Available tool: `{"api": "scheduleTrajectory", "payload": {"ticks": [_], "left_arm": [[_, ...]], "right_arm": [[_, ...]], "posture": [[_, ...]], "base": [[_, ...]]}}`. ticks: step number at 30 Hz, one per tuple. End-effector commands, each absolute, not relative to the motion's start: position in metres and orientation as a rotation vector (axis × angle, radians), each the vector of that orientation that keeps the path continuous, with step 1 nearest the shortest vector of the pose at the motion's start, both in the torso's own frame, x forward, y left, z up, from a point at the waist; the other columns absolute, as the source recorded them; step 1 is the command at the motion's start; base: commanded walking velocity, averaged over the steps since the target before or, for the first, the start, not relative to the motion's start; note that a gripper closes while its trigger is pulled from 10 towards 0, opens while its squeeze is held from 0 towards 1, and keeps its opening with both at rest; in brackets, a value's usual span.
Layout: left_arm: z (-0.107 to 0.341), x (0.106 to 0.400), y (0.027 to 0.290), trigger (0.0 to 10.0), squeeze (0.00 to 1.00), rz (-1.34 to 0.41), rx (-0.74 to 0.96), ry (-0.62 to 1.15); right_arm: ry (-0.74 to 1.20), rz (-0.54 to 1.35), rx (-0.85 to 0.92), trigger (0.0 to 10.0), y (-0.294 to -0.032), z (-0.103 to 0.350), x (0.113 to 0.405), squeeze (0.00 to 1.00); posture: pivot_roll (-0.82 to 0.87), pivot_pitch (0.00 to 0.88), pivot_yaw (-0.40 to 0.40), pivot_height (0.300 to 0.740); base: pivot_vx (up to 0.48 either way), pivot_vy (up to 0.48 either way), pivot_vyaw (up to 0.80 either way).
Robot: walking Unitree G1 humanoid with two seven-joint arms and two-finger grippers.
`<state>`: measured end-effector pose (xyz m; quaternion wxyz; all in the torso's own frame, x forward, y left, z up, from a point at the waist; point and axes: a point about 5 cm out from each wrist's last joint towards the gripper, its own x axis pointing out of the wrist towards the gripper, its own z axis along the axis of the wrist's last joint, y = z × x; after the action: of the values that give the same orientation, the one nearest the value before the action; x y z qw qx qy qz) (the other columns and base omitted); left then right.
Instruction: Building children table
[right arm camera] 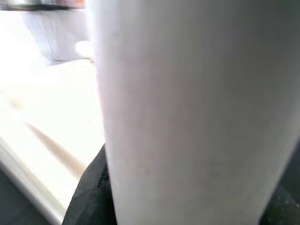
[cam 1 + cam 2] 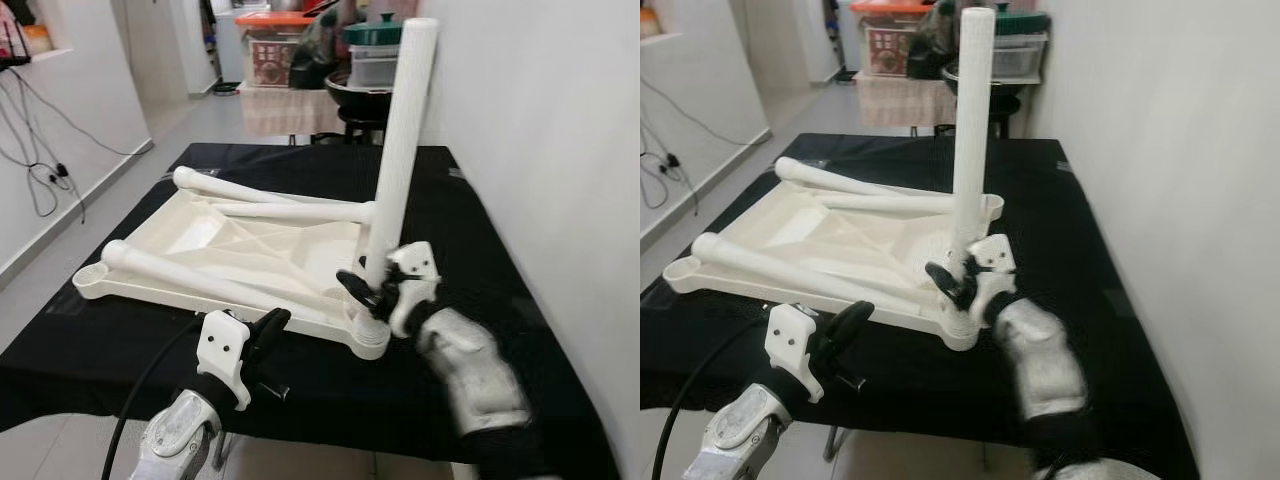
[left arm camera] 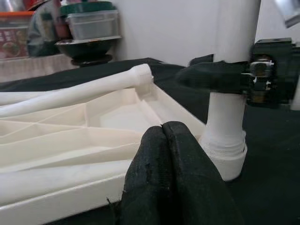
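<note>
While my right gripper (image 2: 372, 290) clamps the upright leg (image 2: 400, 150) just above its corner socket (image 2: 370, 335), I judge the main risk to be cross-seating: if I lean the tall leg while pressing or twisting, the smooth white plastic tube could jam or pop out, and its height gives it leverage to tip. The overturned children's table (image 2: 250, 250) lies underside up on the black cloth (image 2: 480, 200), which could let it slide toward the near edge. My left gripper (image 2: 265, 330), fingers pressed together on nothing, hovers just before the near rim, so nothing braces the frame. Three more round legs (image 2: 260, 190) lie loose across the ribbed, glossy moulded underside and could roll.
</note>
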<state>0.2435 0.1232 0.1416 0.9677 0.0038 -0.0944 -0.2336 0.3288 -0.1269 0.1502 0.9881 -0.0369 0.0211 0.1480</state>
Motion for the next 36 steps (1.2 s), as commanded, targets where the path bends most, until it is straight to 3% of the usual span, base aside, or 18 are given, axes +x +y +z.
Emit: {"api": "scheduleTrajectory", "payload": {"ticks": [1, 14, 15, 16, 21, 22, 25, 29, 36], "left_arm": [[0.138, 0.244, 0.127, 10.0, 0.00, -0.460, 0.014, -0.178], [0.139, 0.245, 0.127, 10.0, 0.00, -0.451, 0.020, -0.182], [0.139, 0.245, 0.127, 10.0, 0.00, -0.454, 0.019, -0.180], [0.138, 0.245, 0.126, 10.0, 0.00, -0.457, 0.018, -0.178], [0.138, 0.244, 0.125, 10.0, 0.00, -0.462, 0.016, -0.175], [0.138, 0.244, 0.124, 10.0, 0.00, -0.462, 0.016, -0.175], [0.137, 0.244, 0.124, 10.0, 0.00, -0.463, 0.016, -0.175], [0.136, 0.243, 0.122, 10.0, 0.00, -0.459, 0.014, -0.173], [0.135, 0.244, 0.122, 10.0, 0.00, -0.458, 0.014, -0.172]], "right_arm": [[0.123, 0.176, -0.160, 0.0, -0.143, 0.134, 0.328, 0.00], [0.160, 0.214, -0.136, 0.0, -0.138, 0.135, 0.328, 0.00], [0.171, 0.316, -0.071, 10.0, -0.131, 0.136, 0.330, 0.20], [0.161, 0.405, -0.020, 10.0, -0.126, 0.140, 0.333, 1.00], [0.102, 0.617, 0.029, 10.0, -0.118, 0.151, 0.337, 1.00], [0.083, 0.729, -0.010, 10.0, -0.117, 0.155, 0.337, 0.00], [0.074, 0.804, -0.040, 10.0, -0.117, 0.157, 0.337, 0.00], [0.140, 1.091, -0.118, 10.0, -0.126, 0.156, 0.339, 0.00], [0.145, 1.079, -0.081, 10.0, -0.131, 0.163, 0.353, 0.00]], "posture": [[-0.05, 0.000, -0.006, 0.740], [-0.03, 0.000, -0.015, 0.740], [-0.03, 0.000, -0.004, 0.740], [-0.03, 0.000, -0.004, 0.740], [-0.02, 0.000, -0.007, 0.740], [-0.01, 0.000, -0.013, 0.740], [-0.01, 0.000, -0.013, 0.740], [0.01, 0.000, -0.029, 0.740], [0.02, 0.000, -0.034, 0.740]], "base": [[0.000, 0.000, 0.00], [0.000, 0.000, 0.00], [0.000, 0.000, 0.00], [0.000, 0.000, 0.00], [0.000, 0.000, 0.00], [0.000, 0.000, 0.00], [0.000, 0.000, 0.00], [0.000, 0.000, 0.00], [0.000, 0.000, 0.00]]}}
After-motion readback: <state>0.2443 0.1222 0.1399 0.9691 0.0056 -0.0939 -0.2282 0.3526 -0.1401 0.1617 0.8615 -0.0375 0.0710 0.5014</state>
